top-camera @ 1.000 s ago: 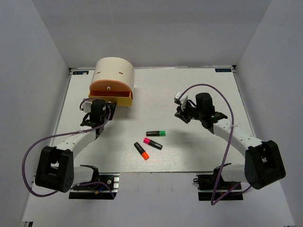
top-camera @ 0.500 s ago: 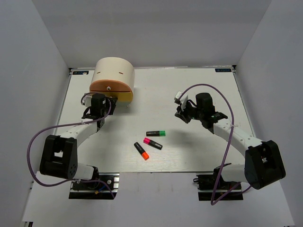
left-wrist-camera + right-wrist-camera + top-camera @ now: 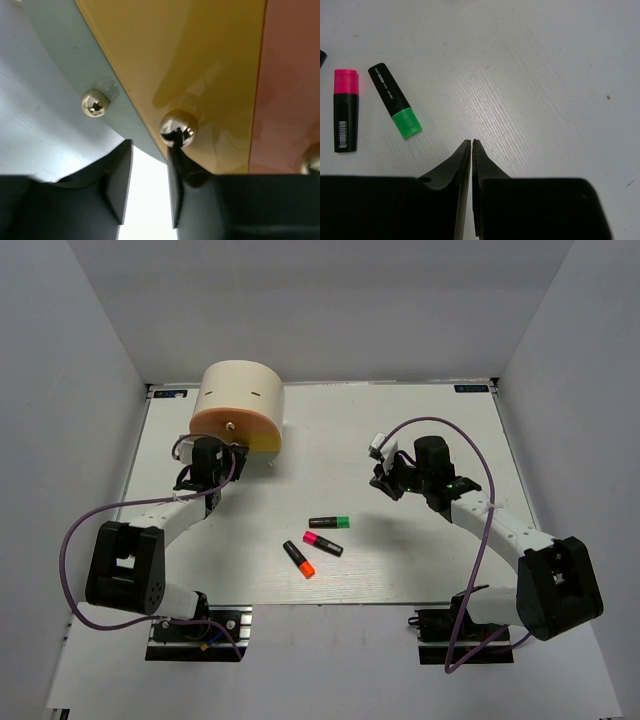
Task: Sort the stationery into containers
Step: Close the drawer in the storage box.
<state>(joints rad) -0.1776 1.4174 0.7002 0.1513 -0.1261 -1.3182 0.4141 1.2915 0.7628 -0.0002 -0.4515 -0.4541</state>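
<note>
The container, a cream drum with orange and yellow drawer fronts, stands at the back left with both drawers flush. My left gripper is right against its front. In the left wrist view this gripper is open with nothing between its fingers. Its right fingertip sits just under the yellow drawer's round knob. Three highlighters lie mid-table: green cap, pink cap and orange cap. My right gripper hovers shut and empty right of them, with the green-capped and pink-capped highlighters ahead of its fingertips.
Grey walls close in the white table on the left, right and back. A second knob shows on the drum's grey-looking lower part, and a third on the orange front. Cables loop from both arms.
The yellow drawer stood pulled out a second ago and is now pushed in flush. My left gripper moved forward to the drum with it. The right arm barely moved.
</note>
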